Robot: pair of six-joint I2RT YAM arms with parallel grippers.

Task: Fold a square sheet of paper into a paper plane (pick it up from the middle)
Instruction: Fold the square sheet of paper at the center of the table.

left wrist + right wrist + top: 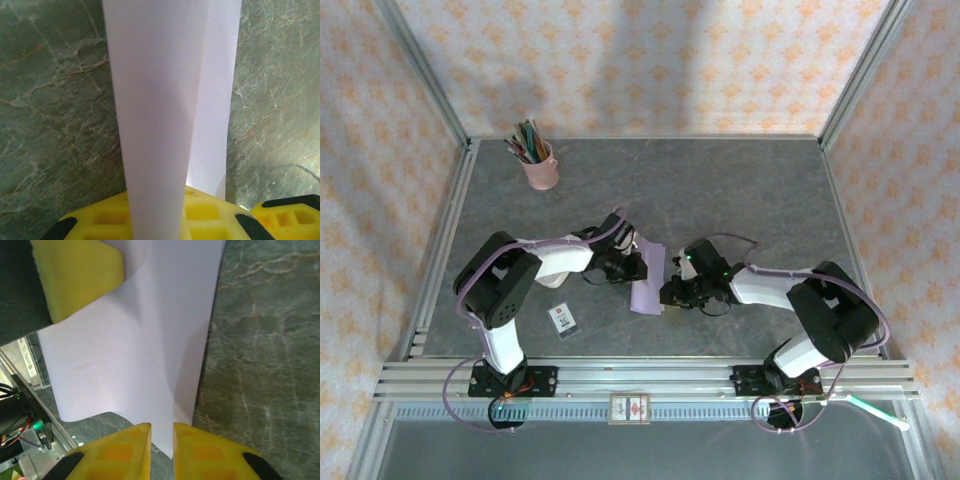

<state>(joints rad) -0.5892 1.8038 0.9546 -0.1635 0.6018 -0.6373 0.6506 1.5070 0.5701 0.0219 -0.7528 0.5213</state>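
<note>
The square sheet of paper [649,279], plain lavender, is lifted and bent between both grippers near the middle of the table. My left gripper [631,268] is slightly open at its left side. In the left wrist view the sheet [160,100] rises in a fold over the yellow fingers [215,212]. My right gripper [671,291] is at the sheet's right lower edge. In the right wrist view its jaws [161,429] stand close together with a corner of the sheet [130,340] between them. The left gripper's yellow finger [80,275] shows at top left there.
A pink cup of pens [538,165] stands at the back left. A small white card [562,319] lies near the front left, beside the left arm. Metal frame rails [640,378] run along the near edge, and patterned walls close in the table's other sides.
</note>
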